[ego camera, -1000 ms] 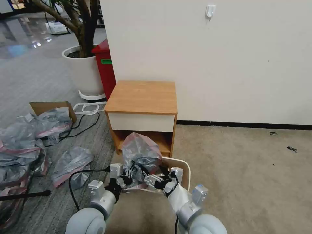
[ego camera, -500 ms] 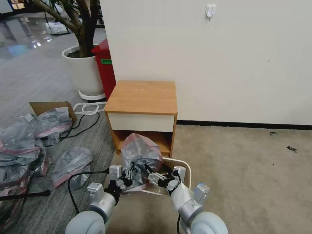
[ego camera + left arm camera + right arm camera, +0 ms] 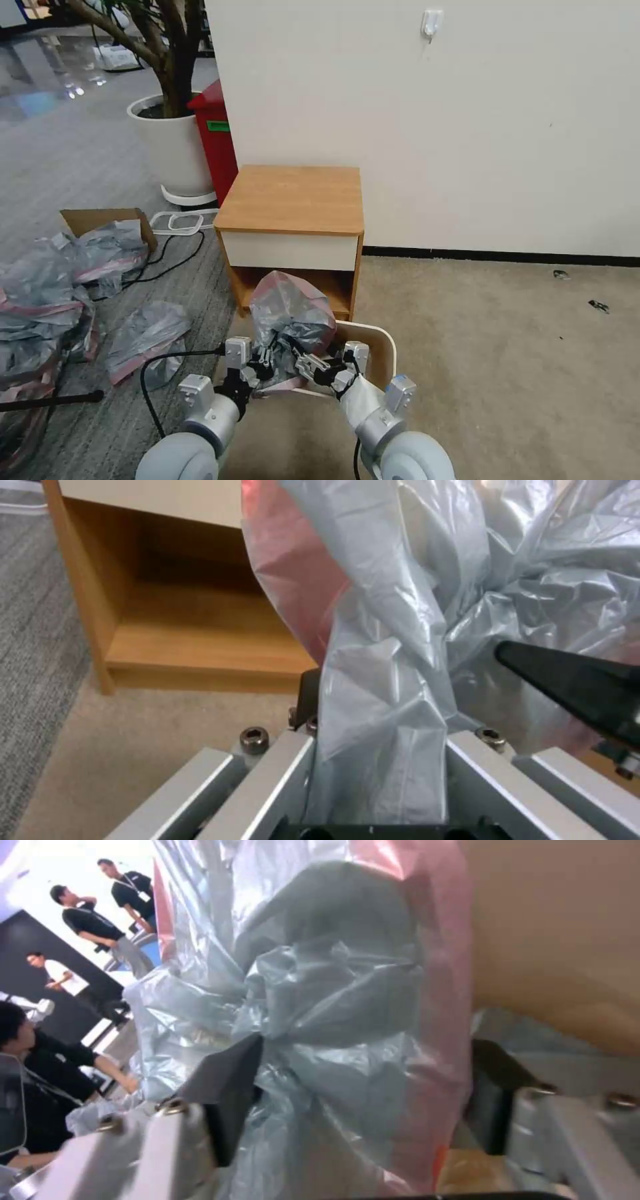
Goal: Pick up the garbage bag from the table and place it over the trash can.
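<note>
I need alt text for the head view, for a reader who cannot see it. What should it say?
The left gripper holds, and the right gripper is closing on, a crumpled grey garbage bag with a pink rim above the near-left corner of a beige trash can. Behind stands a wooden table against a white wall; more grey bags lie on the floor at left.

One table (image 3: pixel 291 200), one trash can (image 3: pixel 381 341), one red bin (image 3: pixel 217 137), one plant pot (image 3: pixel 170 150), one cardboard box (image 3: pixel 100 219), two grippers (image 3: pixel 263 360) (image 3: pixel 303 363), one held bag (image 3: pixel 293 310).

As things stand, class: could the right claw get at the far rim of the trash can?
Probably yes. The right claw sits over the trash can, nothing between it and the far rim. But it is closing on the garbage bag, which the left claw grips.
</note>
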Controlling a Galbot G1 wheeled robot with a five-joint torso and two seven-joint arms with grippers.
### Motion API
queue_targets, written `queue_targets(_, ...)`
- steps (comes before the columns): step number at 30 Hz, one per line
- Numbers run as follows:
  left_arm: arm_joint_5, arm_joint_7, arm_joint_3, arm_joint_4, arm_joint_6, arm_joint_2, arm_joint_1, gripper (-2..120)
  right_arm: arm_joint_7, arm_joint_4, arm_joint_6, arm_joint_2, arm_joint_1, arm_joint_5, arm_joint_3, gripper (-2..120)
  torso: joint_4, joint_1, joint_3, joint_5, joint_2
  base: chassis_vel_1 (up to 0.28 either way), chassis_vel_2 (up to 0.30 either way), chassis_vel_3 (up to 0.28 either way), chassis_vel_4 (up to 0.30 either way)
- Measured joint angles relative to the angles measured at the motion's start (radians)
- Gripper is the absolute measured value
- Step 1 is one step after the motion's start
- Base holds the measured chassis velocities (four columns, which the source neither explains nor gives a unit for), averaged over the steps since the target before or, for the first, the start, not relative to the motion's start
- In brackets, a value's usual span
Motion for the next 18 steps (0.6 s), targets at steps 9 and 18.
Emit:
queue_targets(9, -0.001, -0.004, -0.010, 0.001, 0.000, 0.000, 0.001, 4, -0.008, -0.004, 0.010, 0.004, -0.003, -0.024, -0.003, 28, 0.0000, 0.000, 0.000, 0.0000, 0.000, 0.000, 0.000, 0.000, 0.000)
queue_targets(18, -0.008, -0.010, -0.009, 0.012, -0.002, -0.003, -0.004, 4, -0.010, -0.005, 0.015, 0.010, -0.008, -0.028, -0.004, 0, 0.0000, 0.000, 0.000, 0.0000, 0.000, 0.000, 0.000, 0.000, 0.000)
